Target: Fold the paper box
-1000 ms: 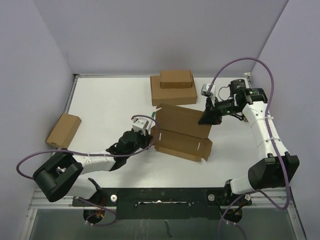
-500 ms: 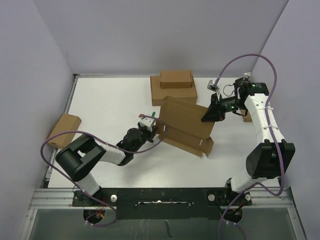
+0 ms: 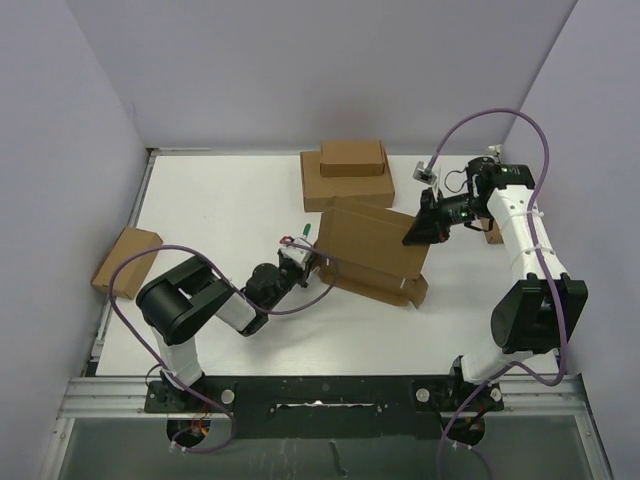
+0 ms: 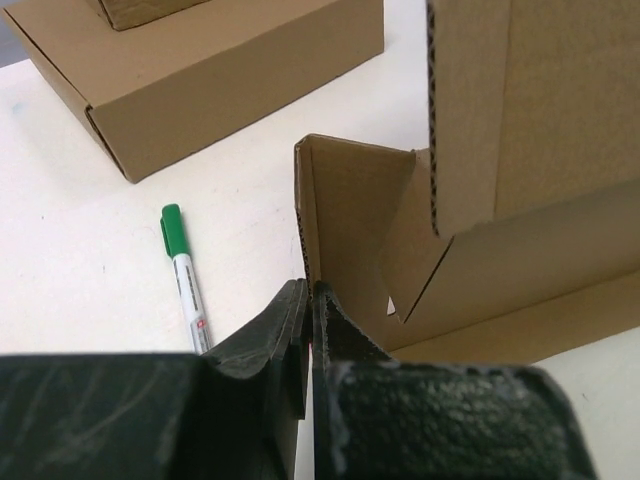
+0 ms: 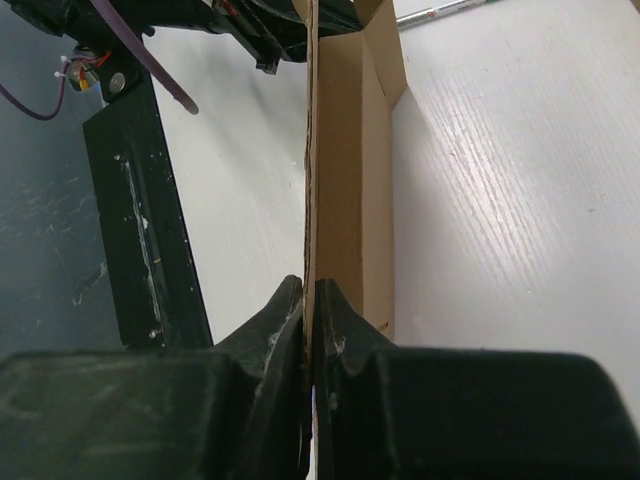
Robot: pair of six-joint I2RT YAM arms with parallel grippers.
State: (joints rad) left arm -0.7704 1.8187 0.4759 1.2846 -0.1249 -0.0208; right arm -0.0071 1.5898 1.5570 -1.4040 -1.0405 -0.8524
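The paper box [image 3: 372, 252] lies long from 9 to 3 o'clock — left fingers [image 4: 268, 332] pinch its 9 o'clock flap [image 4: 352, 215], right fingers [image 5: 268, 322] clamp the raised panel [image 3: 375, 235] at 3 o'clock.

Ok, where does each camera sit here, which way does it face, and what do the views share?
Top external: above and behind the bases, looking down on the table; both arms show, left pincer and right pincer on the paper box.
Left wrist: on that wrist, facing the box's end flap; its closed fingers show.
Right wrist: on that wrist, sighting along an upright panel's edge towards the black rail; its closed fingers show.
Shared: the box in all; the green marker in all three.
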